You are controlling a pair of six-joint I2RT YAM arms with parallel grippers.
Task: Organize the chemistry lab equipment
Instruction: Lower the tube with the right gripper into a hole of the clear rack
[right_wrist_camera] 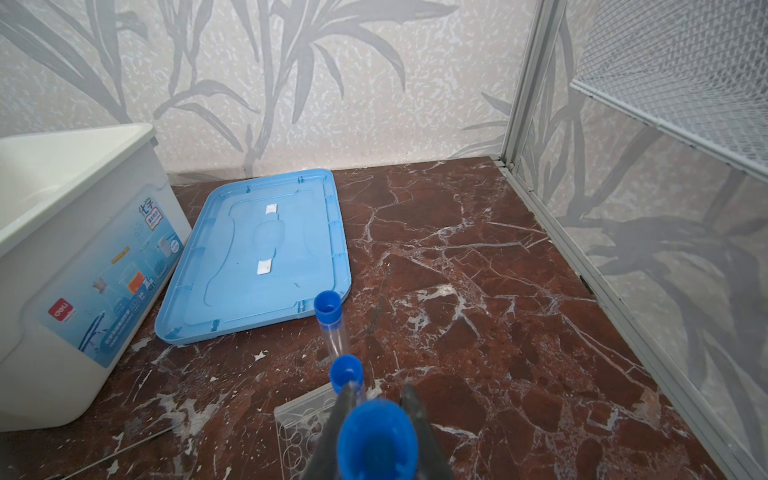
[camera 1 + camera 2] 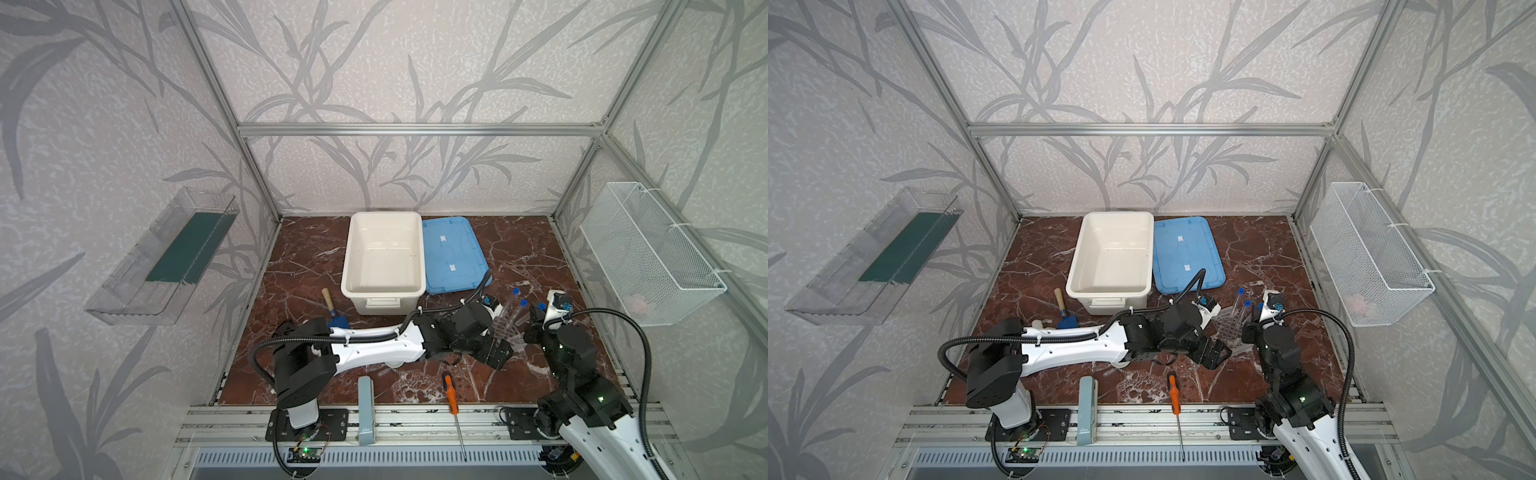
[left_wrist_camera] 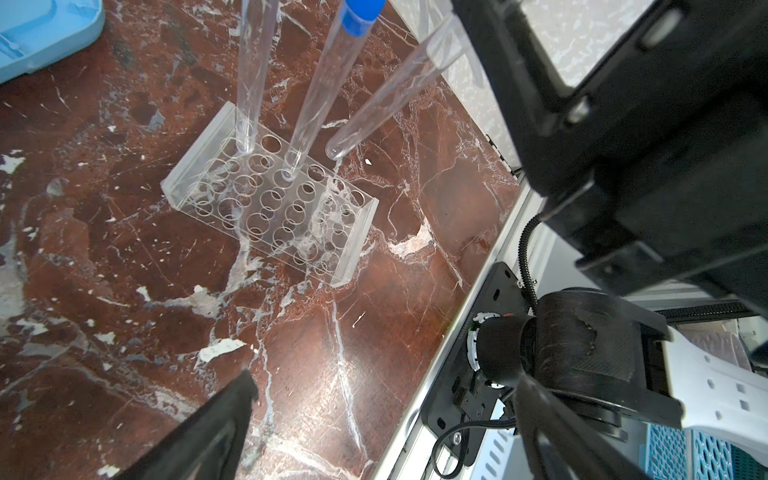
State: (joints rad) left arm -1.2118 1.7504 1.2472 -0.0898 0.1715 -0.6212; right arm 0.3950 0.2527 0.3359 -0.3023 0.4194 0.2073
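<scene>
A clear honeycomb tube rack (image 3: 270,208) (image 2: 509,328) lies on the marble table, right of centre. Two blue-capped test tubes (image 3: 324,95) (image 3: 253,75) stand tilted in its far holes. My right gripper (image 1: 379,395) (image 2: 536,318) is shut on a third blue-capped test tube (image 1: 376,440) (image 3: 390,95). That tube's round bottom hangs just off the rack's far edge. My left gripper (image 3: 384,380) (image 2: 498,353) is open with nothing between its fingers. It hovers at the rack's near side.
A white bin (image 2: 419,249) and its blue lid (image 2: 453,255) sit at the back. A blue trowel (image 2: 332,309) lies left of the bin. An orange-handled screwdriver (image 2: 451,397) crosses the front edge. A wire basket (image 2: 648,257) hangs on the right wall.
</scene>
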